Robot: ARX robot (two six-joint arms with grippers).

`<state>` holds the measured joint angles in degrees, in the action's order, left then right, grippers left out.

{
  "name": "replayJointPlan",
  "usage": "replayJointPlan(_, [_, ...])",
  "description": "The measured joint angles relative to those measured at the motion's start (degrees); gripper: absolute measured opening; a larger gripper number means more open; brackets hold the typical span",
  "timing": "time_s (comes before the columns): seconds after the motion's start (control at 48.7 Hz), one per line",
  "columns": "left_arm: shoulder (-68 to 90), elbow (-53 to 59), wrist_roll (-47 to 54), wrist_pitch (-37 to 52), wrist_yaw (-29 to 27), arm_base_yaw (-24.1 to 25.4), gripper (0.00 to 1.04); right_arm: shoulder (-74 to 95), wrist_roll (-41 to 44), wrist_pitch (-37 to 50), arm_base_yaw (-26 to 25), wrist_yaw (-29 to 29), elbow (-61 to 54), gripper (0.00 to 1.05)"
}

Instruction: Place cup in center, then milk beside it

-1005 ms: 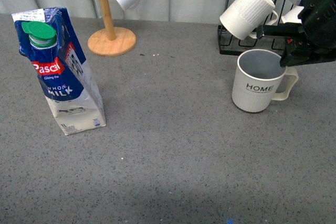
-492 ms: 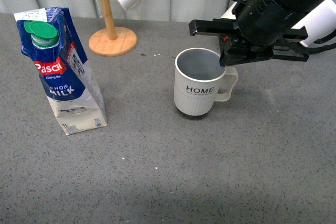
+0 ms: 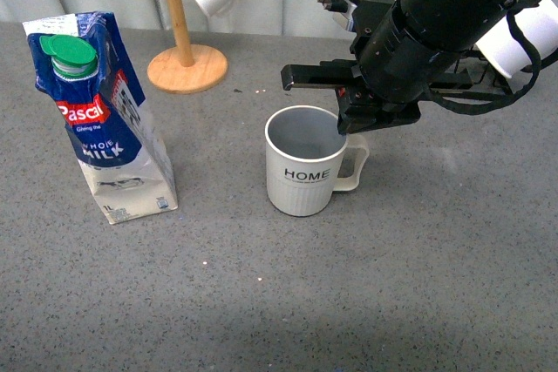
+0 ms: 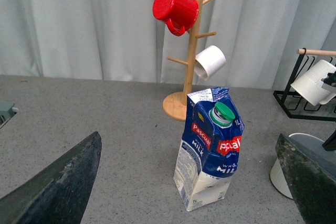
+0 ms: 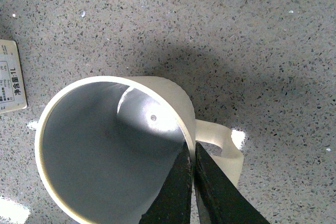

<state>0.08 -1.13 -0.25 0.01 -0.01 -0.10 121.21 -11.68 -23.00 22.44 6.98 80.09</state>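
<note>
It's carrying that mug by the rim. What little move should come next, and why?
Probably ease down and open the right gripper to let go of the cup. The cup is upright and about mid-way across the table, so its spot looks reached. The fingers pinch its rim, and the milk, off to the left, is not yet beside it.

Soft, even light fills every view. The front view is sharp; a dimmer band runs along the near edge of the tabletop (image 3: 279, 337). The cup (image 5: 100, 150) casts a soft shadow and carries a pale glare patch inside. The fingers (image 4: 58, 187) of the left gripper (image 4: 188, 139) are blurred, out of focus.
</note>
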Motion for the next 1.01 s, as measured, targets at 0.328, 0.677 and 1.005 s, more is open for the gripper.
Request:
replayJointPlan(0.328, [0.0, 0.0, 0.0, 0.0, 0.0, 0.0, 0.98, -4.3, -4.4, 11.1, -1.9, 2.8, -2.7, 0.61])
replayJointPlan(0.677, [0.0, 0.0, 0.0, 0.0, 0.0, 0.0, 0.98, -17.1, 6.8, 60.0, -4.5, -21.7, -28.7, 0.73])
replayJointPlan(1.005, [0.0, 0.0, 0.0, 0.0, 0.0, 0.0, 0.98, -33.1, 11.3, 85.1, -11.2, -18.5, -54.1, 0.16])
